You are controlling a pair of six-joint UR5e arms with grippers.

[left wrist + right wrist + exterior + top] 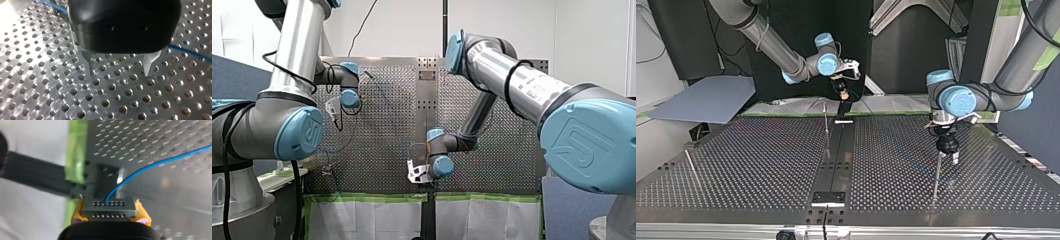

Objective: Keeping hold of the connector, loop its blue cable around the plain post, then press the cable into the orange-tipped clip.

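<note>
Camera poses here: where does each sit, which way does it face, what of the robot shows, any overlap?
Front view: behind and above the shoulders, looking over the perforated table; my left arm enters at its left, my right arm at its right.
Top view: across the table, high, facing the arms; sides crossed.
Left wrist view: on my left wrist, facing the table; my left pincer open.
Right wrist view: on my right wrist; my right pincer shut on the connector.
Shared: the blue cable shows in both wrist views.
</note>
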